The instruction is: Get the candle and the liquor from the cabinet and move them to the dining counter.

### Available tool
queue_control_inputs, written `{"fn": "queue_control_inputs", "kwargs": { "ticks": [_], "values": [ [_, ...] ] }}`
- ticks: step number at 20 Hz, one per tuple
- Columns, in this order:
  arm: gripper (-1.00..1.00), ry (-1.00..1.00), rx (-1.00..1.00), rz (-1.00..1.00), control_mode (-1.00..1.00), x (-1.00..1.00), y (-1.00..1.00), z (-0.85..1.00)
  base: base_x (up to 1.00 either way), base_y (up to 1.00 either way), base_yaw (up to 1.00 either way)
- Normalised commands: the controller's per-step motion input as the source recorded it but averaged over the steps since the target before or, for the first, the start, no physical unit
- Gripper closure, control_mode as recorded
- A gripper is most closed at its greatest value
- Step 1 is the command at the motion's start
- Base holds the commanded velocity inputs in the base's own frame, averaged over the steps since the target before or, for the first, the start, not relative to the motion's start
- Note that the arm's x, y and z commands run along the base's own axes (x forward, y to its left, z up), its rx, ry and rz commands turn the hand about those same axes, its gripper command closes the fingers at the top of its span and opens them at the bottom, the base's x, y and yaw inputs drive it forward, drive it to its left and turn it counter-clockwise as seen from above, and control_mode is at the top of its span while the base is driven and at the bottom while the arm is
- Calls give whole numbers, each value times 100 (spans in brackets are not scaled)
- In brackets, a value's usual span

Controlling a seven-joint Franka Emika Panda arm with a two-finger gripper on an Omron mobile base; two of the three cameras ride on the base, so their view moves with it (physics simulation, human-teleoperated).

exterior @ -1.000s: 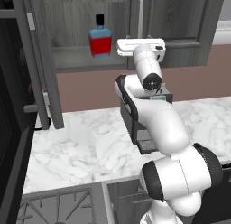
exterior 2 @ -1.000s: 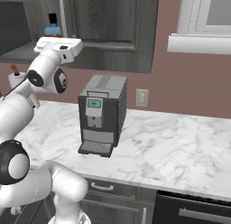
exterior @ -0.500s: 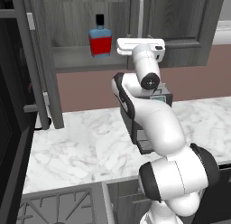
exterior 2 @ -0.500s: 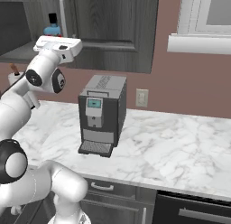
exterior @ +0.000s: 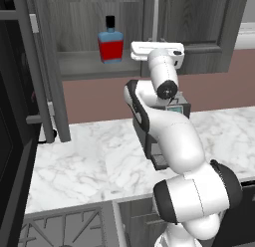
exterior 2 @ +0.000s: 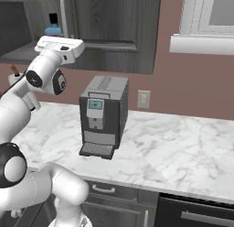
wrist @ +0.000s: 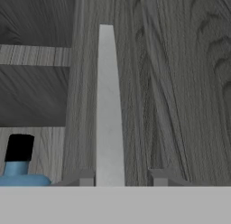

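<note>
Up at the cabinet (exterior: 199, 22), the end effector (wrist: 119, 175) has narrowed around the right door's silver handle (wrist: 107, 105), fingers not yet touching it. One door is open, with the liquor (exterior: 110, 43) on the shelf; opening the other should uncover the candle.

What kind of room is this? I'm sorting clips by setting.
A kitchen, rendered rather than real: a coffee machine stands on a marble worktop, and a grey wall cabinet above holds a bottle on its shelf.
</note>
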Motion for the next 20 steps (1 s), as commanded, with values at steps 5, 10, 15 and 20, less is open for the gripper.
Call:
{"fn": "queue_control_inputs", "kwargs": {
  "ticks": [5,10,15,20],
  "values": [
    [100,0,0,0,-100,1,0,0,0,0,0],
    [100,0,0,0,-100,8,0,0,0,0,0],
    [100,0,0,-7,-100,6,0,0,0,0,0],
    [100,0,0,-25,-100,-1,-18,4,0,0,0]
  ]
}}
